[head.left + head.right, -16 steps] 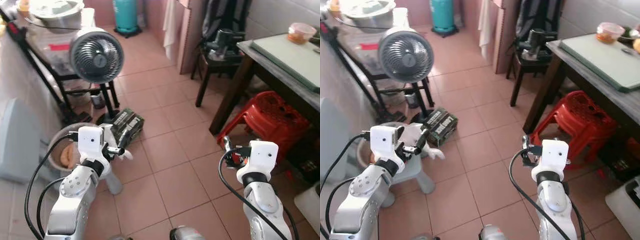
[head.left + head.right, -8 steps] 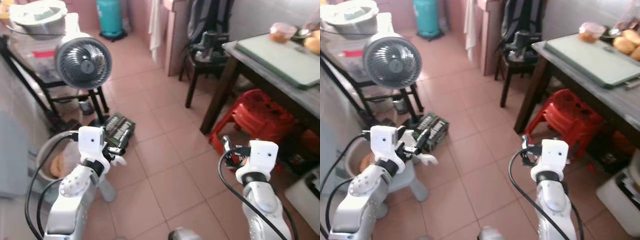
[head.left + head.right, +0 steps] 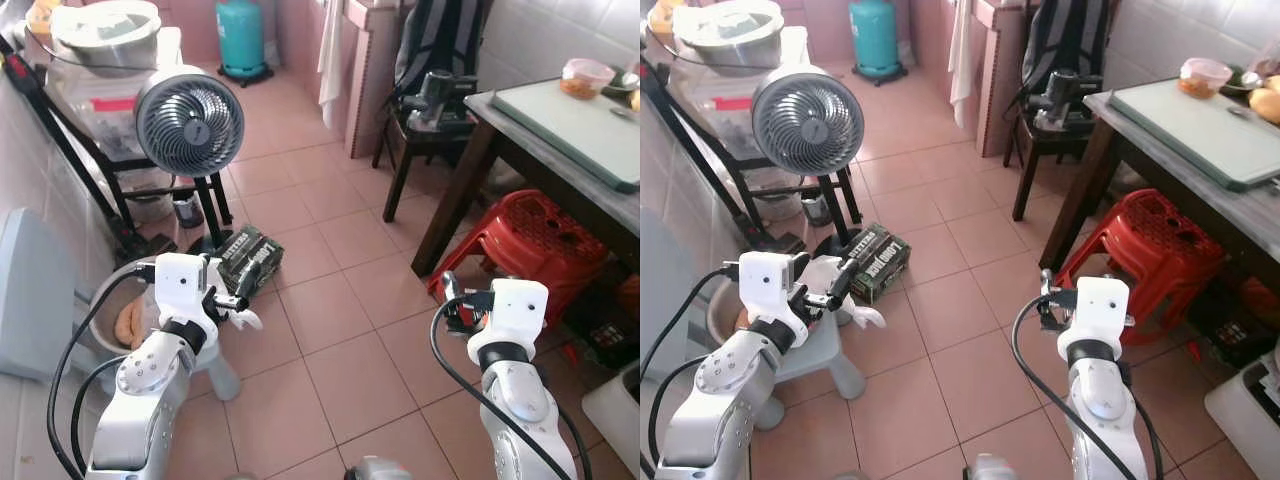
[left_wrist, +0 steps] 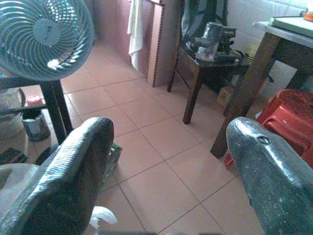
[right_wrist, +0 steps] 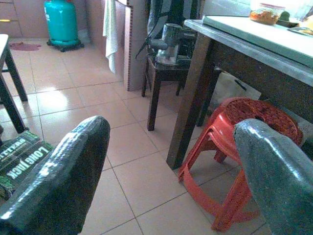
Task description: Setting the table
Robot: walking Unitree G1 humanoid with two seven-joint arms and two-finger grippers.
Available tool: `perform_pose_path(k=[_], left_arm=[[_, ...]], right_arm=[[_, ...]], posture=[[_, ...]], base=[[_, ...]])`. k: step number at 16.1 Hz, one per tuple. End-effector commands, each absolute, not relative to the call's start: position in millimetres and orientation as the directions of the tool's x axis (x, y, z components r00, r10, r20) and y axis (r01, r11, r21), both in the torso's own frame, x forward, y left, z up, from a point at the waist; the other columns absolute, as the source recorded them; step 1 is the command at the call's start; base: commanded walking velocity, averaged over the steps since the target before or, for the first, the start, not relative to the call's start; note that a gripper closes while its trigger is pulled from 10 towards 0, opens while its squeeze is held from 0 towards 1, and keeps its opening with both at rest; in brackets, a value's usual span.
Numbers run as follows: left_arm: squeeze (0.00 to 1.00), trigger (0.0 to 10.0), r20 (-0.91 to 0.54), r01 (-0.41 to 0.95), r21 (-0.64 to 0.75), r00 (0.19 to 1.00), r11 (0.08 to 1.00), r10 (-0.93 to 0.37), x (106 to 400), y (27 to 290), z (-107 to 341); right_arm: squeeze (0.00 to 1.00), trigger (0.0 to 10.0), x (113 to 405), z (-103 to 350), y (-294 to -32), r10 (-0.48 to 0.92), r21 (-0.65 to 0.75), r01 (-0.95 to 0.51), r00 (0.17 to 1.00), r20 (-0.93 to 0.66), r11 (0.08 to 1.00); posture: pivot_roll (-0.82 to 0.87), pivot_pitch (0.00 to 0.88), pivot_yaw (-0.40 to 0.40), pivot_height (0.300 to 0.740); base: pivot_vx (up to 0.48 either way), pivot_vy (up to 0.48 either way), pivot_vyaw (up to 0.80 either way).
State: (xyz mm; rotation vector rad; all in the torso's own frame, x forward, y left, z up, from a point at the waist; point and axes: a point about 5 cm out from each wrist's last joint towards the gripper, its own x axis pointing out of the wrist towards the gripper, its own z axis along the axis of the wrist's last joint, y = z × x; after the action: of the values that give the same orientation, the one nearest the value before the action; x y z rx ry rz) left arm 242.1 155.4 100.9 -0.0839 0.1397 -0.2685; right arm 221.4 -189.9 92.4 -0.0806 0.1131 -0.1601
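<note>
The dark wooden dining table stands at the right, about a metre ahead of me. A pale green board lies on it, with a clear plastic tub of food at its far end and a yellow-orange food item beside that. My left gripper is held up at chest height over the tiled floor, open and empty. My right gripper is also raised, open and empty, short of the table and pointing toward the red stools.
Stacked red plastic stools sit under the table's near end. A dark chair with an appliance stands by the table leg. A standing fan, green box, grey step stool and basin crowd the left.
The whole picture swung toward the table and back again, so the camera moved. Both arms keep the same raised pose, fingers apart.
</note>
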Motion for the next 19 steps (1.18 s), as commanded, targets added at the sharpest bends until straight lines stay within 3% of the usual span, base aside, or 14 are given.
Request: perform_pose_path(k=[1,19], left_arm=[[0.00,10.0,-0.120,0.255,-0.093,0.957,0.962,-0.265,242.6,156.2,103.9],[0.00,10.0,-0.120,0.255,-0.093,0.957,0.962,-0.265,242.6,156.2,103.9]], right_arm=[[0.00,10.0,221.2,95.8,-191.8,-0.170,-0.092,0.161,0.981,-0.097,0.983],[0.00,10.0,221.2,95.8,-191.8,-0.170,-0.092,0.161,0.981,-0.097,0.983]], posture=[[-0.05,0.000,0.017,0.740],[-0.05,0.000,0.017,0.740]], base=[[0.000,0.000,0.00],[0.000,0.000,0.00]])
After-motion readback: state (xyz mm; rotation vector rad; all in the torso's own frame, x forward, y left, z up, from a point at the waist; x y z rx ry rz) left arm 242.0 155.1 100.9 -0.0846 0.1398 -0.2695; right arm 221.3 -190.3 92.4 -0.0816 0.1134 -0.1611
